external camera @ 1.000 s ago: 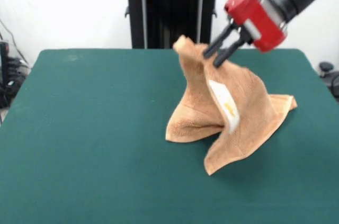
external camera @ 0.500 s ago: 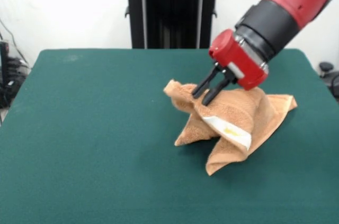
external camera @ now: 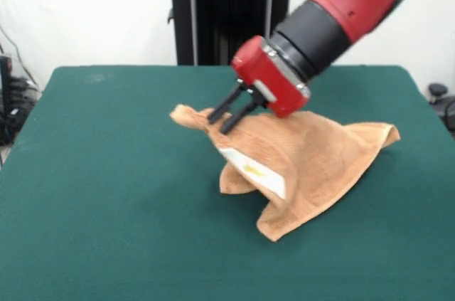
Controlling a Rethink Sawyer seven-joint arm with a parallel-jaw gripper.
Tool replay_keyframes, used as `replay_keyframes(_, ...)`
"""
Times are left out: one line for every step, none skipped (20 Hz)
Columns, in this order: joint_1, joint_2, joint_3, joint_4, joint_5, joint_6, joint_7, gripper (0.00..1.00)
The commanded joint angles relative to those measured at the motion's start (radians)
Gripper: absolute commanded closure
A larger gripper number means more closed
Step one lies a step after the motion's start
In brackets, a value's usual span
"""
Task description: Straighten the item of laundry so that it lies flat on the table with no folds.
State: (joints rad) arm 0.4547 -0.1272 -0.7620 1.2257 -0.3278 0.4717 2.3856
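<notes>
The orange-tan towel [external camera: 313, 162] lies part-raised on the dark green table [external camera: 106, 194], right of centre. My gripper [external camera: 218, 123] is shut on the towel's upper left part, holding it a little above the table, with a corner sticking out to the left. From there the cloth slopes down to the right; its far right corner rests on the table. A white care tag [external camera: 254, 171] shows on the folded underside below the gripper. A fold hangs under the lifted part.
The black pedestal [external camera: 229, 13] stands at the table's far edge. The red arm [external camera: 334, 9] comes in from the upper right. Cables [external camera: 11, 105] lie beyond the table's left edge.
My gripper has moved left and down with the towel in it. The towel, first pulled up into a tall peak, now spreads lower and wider, dragged leftward.
</notes>
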Motion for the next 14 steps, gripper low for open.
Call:
replay_keyframes(-0.042,-0.063,0.05,0.172,-0.073,-0.05,0.011,1.0)
replay_keyframes(-0.047,-0.067,0.052,0.174,-0.08,-0.049,0.011,1.0)
replay_keyframes(-0.054,-0.07,0.05,0.177,-0.092,-0.055,0.012,1.0)
replay_keyframes(-0.06,-0.07,0.053,0.177,-0.1,-0.058,0.015,1.0)
replay_keyframes(-0.072,-0.068,0.052,0.182,-0.112,-0.079,0.02,1.0)
replay_keyframes(-0.078,-0.066,0.055,0.181,-0.121,-0.086,0.027,1.0)
replay_keyframes(-0.088,-0.063,0.054,0.184,-0.134,-0.103,0.032,1.0)
replay_keyframes(-0.092,-0.058,0.054,0.182,-0.141,-0.109,0.037,1.0)
replay_keyframes(-0.094,-0.04,0.045,0.181,-0.15,-0.127,0.058,1.0)
replay_keyframes(-0.095,-0.028,0.043,0.176,-0.156,-0.134,0.073,1.0)
replay_keyframes(-0.101,-0.008,0.04,0.171,-0.161,-0.153,0.095,1.0)
replay_keyframes(-0.105,0.003,0.042,0.166,-0.164,-0.162,0.105,1.0)
replay_keyframes(-0.121,0.012,0.058,0.163,-0.163,-0.178,0.105,1.0)
replay_keyframes(-0.128,0.019,0.065,0.159,-0.163,-0.186,0.108,1.0)
